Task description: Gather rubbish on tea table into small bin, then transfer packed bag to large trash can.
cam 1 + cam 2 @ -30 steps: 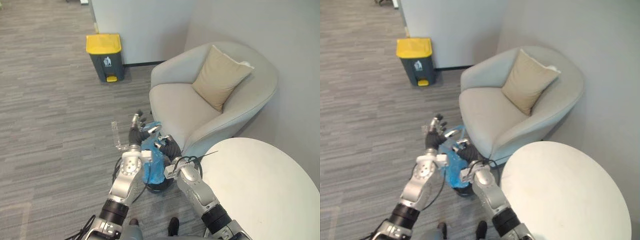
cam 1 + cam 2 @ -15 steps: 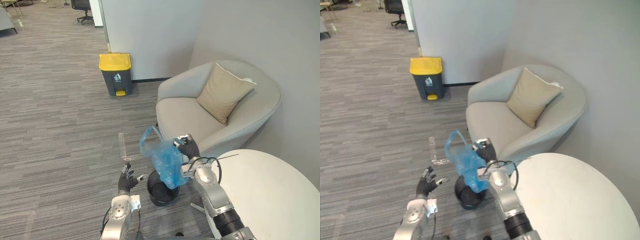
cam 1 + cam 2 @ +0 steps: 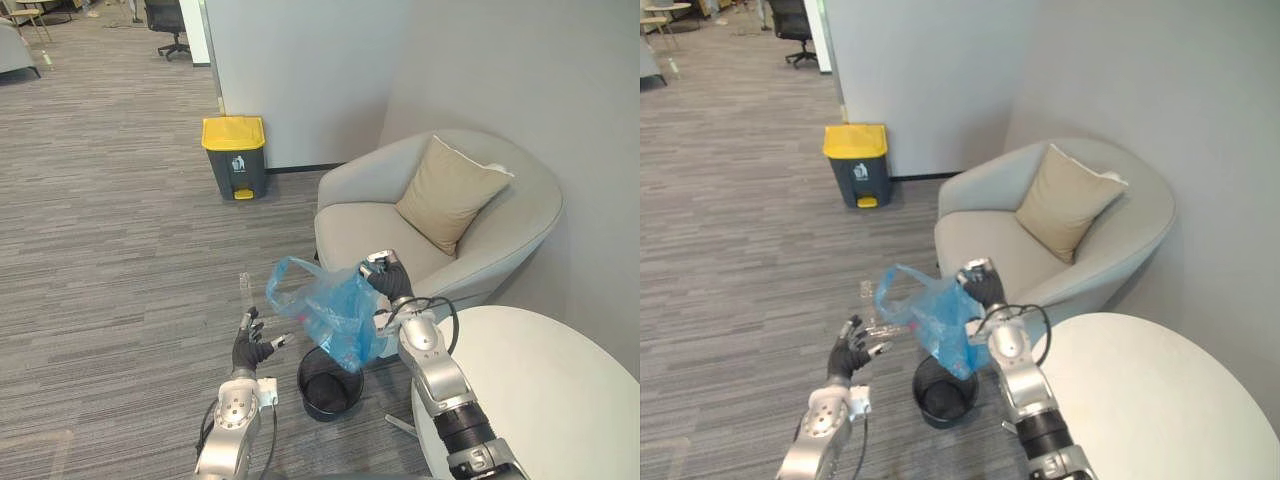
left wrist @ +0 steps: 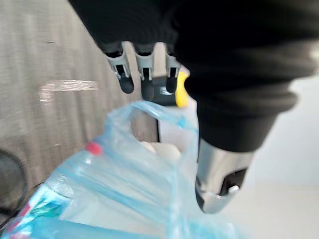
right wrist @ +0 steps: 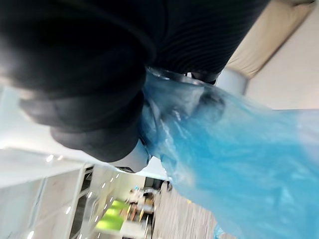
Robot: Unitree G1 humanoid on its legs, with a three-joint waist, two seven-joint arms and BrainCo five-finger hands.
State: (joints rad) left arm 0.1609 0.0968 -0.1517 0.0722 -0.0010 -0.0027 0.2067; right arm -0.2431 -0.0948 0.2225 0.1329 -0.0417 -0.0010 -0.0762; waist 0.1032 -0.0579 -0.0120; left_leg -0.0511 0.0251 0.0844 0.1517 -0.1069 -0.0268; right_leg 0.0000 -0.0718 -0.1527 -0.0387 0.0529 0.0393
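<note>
Carpet (image 3: 130, 230) open to lg bin (image 3: 236, 158); armchair (image 3: 400, 215) R.

Both eye views are looking down from the head, barely offset, sharing the armchair (image 3: 385, 225), yellow-lidded bin (image 3: 856, 165) and blue bag (image 3: 335, 312). Both wrist cams are staring at that bag from super close.

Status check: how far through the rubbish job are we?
Done: the tea table looks bare where it shows, and the blue bag hangs above the small black bin. In hand: the right hand grips the bag's top; the left hand is open beside it. Left: carrying the bag to the yellow-lidded trash can by the wall.
</note>
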